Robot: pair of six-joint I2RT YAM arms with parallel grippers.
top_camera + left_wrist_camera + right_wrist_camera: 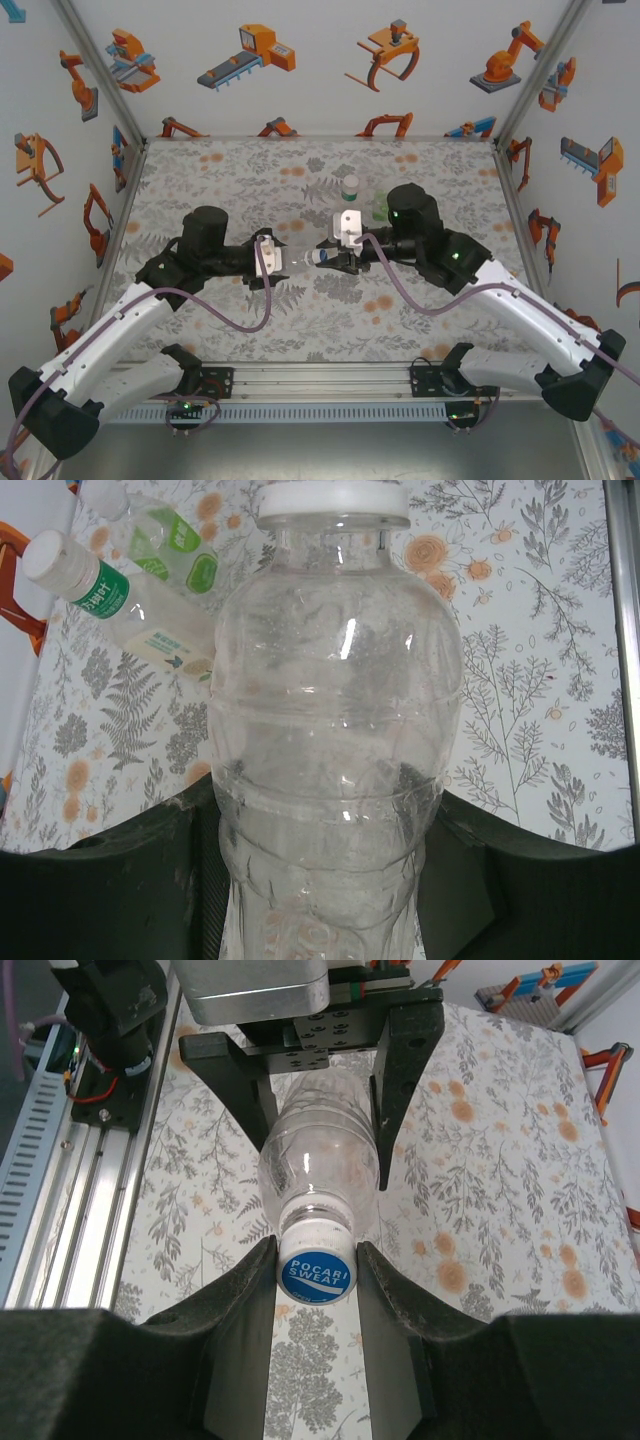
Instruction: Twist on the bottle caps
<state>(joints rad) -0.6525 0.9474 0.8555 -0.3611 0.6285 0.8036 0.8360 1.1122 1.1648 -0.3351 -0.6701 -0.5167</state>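
Note:
A colourless bottle [301, 258] hangs on its side above the middle of the table, between my two grippers. My left gripper [278, 256] is shut on the bottle's body [335, 710], with a black finger pressed on each side. The blue cap [316, 1272], white-sided and printed POCARI SWEAT, sits on the bottle's neck. My right gripper [316, 1260] is shut on this cap, its pads touching both sides. In the right wrist view the left gripper [322, 1110] grips the bottle [320, 1165] further back.
Two more bottles stand at the back behind my right arm: one with a white cap and green label [350, 188] [100, 590], and a green-tinted one [380, 207] [172, 542]. The aluminium rail [60, 1160] runs along the near edge. Printed walls close in both sides.

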